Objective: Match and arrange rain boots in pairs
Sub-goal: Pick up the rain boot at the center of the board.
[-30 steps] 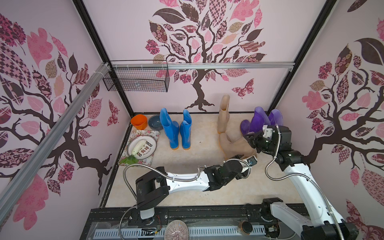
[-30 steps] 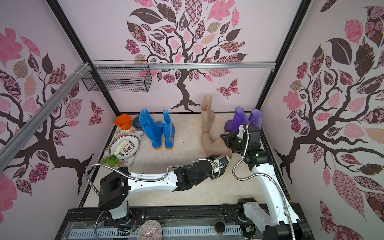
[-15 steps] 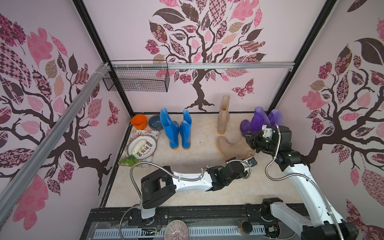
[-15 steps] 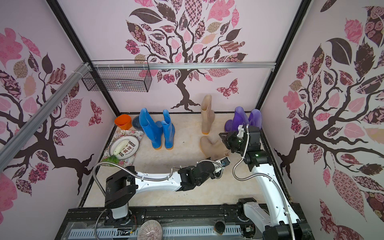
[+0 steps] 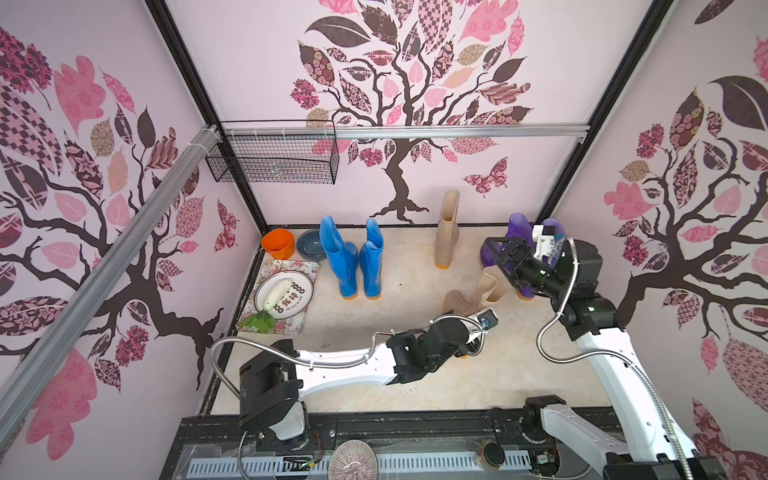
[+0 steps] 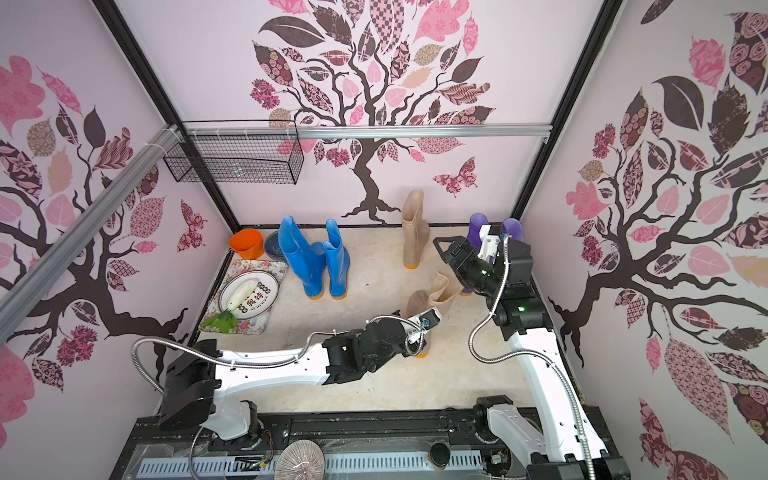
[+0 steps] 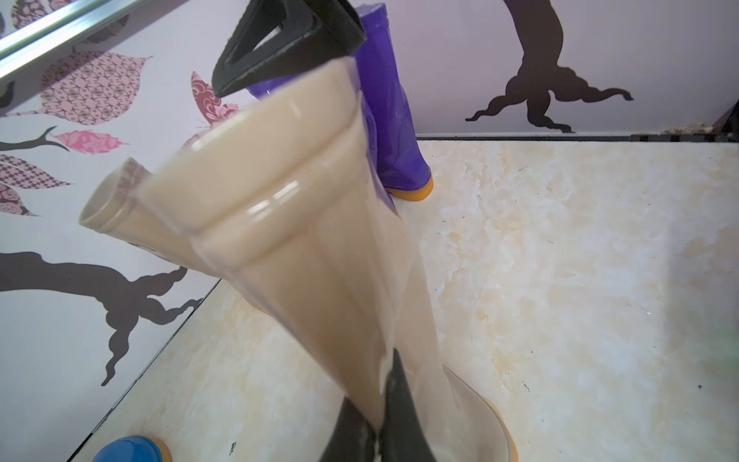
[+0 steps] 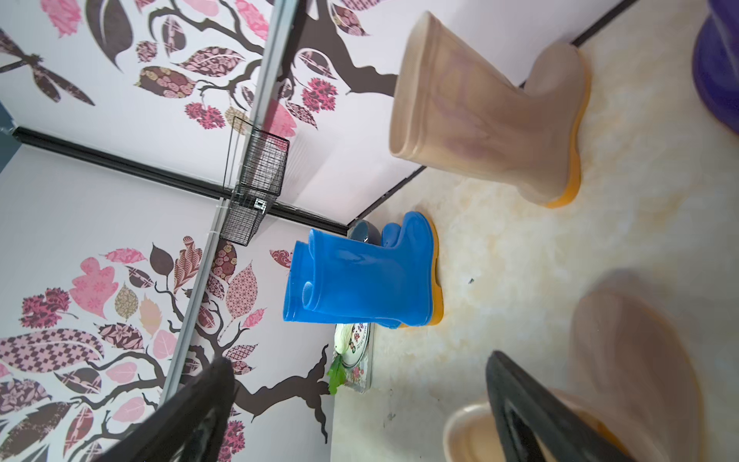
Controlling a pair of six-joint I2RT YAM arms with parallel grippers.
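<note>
Both top views, change: the right gripper (image 5: 500, 264) has just let go, its fingers now wide apart, while the left gripper (image 5: 478, 334) has snapped shut low on the translucent beige rubber boot (image 5: 487, 291).
Both top views, meaning: it looks like a handover from right arm to left. I'd say the left can now carry the boot to its mate, the upright beige boot (image 5: 448, 232), well beyond both sets of fingers.
Both top views, count: six boots. Two glossy blue rubber boots (image 5: 347, 270) stand paired, two purple boots (image 5: 519, 224) sit behind the right fingers, and the two beige are apart. One orange cup (image 5: 277, 245), one grey-blue bowl (image 5: 309, 247), one plate (image 5: 309, 291).
Left wrist: its fingers (image 7: 400, 408) are clamped on a fold of the beige shaft (image 7: 304, 260). A right finger (image 7: 328, 24) hangs just off the rim.
Right wrist: fingers (image 8: 500, 380) are spread with nothing between them. The boot's mouth sits just beside one.
</note>
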